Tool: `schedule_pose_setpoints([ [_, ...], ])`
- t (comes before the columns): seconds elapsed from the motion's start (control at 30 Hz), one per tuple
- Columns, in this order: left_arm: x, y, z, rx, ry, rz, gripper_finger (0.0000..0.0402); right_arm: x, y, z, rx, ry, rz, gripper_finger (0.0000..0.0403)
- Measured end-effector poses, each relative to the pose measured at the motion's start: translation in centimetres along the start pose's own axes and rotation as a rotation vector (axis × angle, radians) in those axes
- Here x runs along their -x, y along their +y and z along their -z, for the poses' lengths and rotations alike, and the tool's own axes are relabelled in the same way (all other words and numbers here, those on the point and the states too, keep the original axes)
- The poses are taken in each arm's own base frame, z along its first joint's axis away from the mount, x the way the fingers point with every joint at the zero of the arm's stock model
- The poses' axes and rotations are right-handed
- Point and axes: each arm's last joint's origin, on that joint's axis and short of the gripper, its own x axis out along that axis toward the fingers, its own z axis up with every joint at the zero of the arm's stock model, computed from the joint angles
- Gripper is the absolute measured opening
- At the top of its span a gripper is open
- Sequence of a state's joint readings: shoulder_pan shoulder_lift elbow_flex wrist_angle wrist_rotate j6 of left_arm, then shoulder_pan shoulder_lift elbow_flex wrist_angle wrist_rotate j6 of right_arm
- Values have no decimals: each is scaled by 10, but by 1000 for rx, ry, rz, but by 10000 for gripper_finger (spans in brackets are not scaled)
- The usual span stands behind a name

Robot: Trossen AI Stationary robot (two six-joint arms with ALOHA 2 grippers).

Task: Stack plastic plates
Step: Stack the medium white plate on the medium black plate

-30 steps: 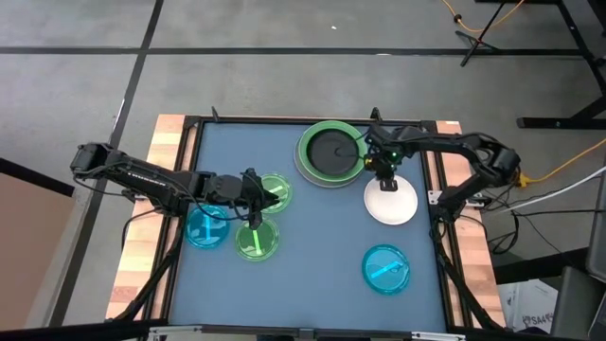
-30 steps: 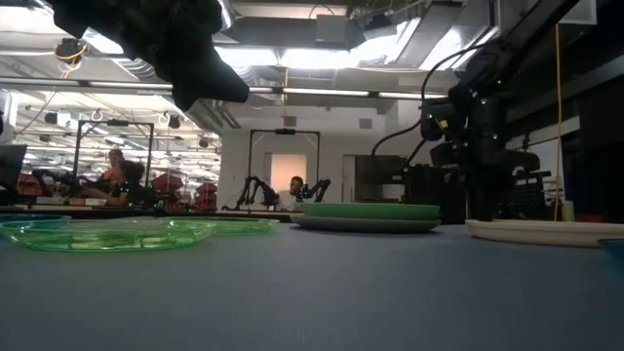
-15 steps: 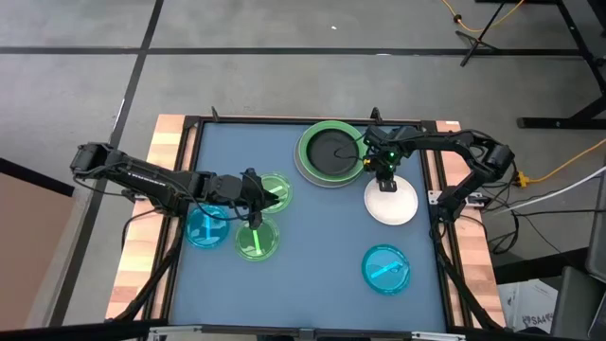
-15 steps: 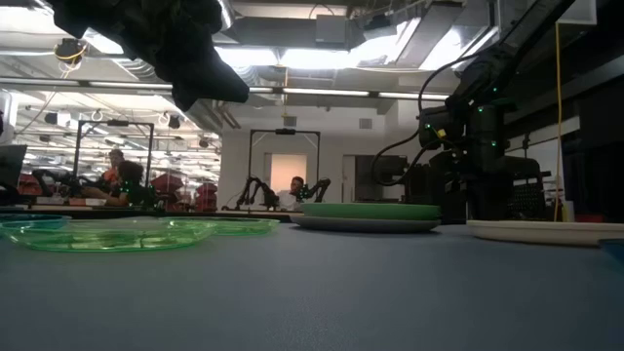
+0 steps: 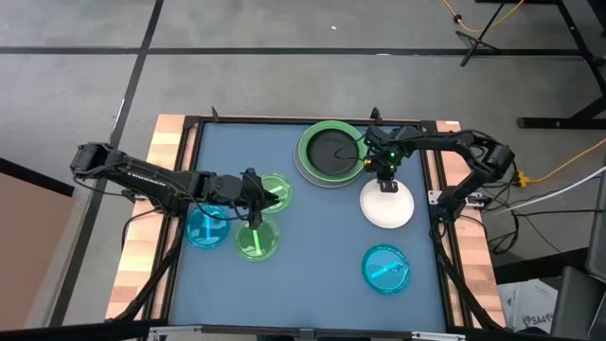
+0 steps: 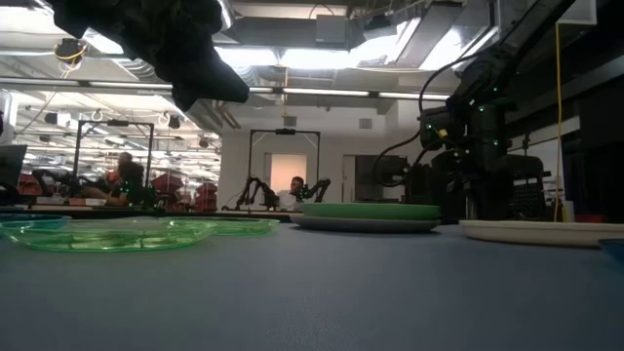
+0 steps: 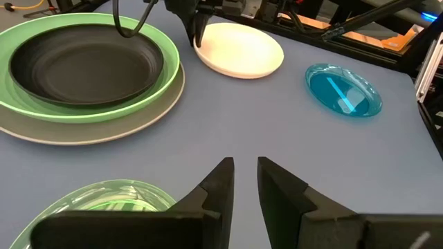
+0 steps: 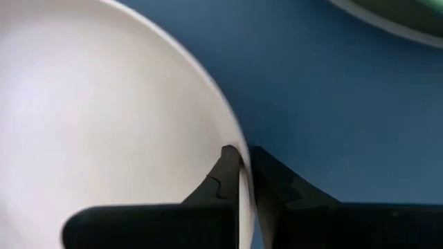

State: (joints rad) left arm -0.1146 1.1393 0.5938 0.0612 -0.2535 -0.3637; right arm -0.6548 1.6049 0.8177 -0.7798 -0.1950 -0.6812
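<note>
A black plate sits in a light green plate, which rests on a grey plate at the table's far middle. To its right lies a white plate with my right gripper shut on its far rim. Toward the near right edge is a blue plate. On the left are two translucent green plates and another blue plate. My left gripper hovers above them, slightly open and holding nothing. My right gripper pinches the white plate's rim at its far edge between its two fingers, one finger over the plate's inner side and the other outside it. The fingers come from above, pointing steeply down. The plate lies on the table.
A dark frame and wooden rails border the blue table mat. Bare mat spreads across the middle and near side. Beyond the table, the low view shows a workshop with people seated far off.
The white plate has slid a little toward the table's left edge under my right gripper, which stays at the plate's far rim. My left arm has kept still.
</note>
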Motion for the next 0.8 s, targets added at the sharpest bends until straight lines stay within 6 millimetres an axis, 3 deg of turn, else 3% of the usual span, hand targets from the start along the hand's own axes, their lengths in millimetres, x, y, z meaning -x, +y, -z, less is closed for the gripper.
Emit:
schedule_pose_setpoints([
  [0.8, 0, 0, 0, 0, 0, 0, 59, 12, 3, -1, -13, 63, -59, 1],
])
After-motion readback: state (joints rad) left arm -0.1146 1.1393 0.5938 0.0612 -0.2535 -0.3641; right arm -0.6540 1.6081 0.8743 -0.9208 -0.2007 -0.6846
